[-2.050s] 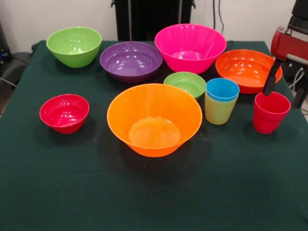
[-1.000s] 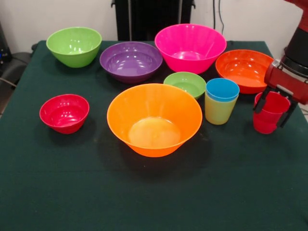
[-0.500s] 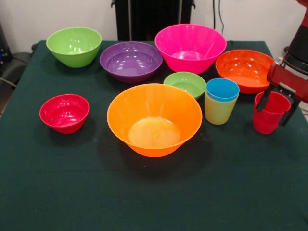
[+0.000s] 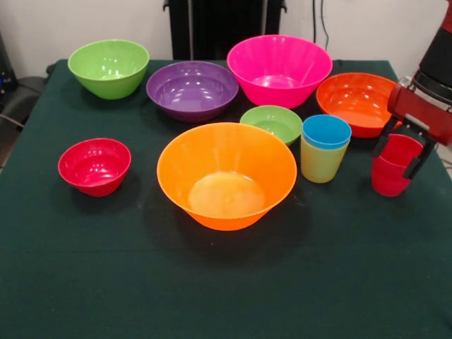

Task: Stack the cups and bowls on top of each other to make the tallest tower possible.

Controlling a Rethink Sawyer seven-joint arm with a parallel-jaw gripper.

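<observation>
Gripper fingers straddled the red cup, still open around its rim; pick-up step in hand; next likely a lift and carry onto the blue cup beside them.

A dark green tablecloth covers the table before a pale wall.

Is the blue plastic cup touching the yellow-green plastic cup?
Touching. The front view shows the blue plastic cup nested inside the yellow-green plastic cup, only its rim band standing above the other's rim.
</observation>
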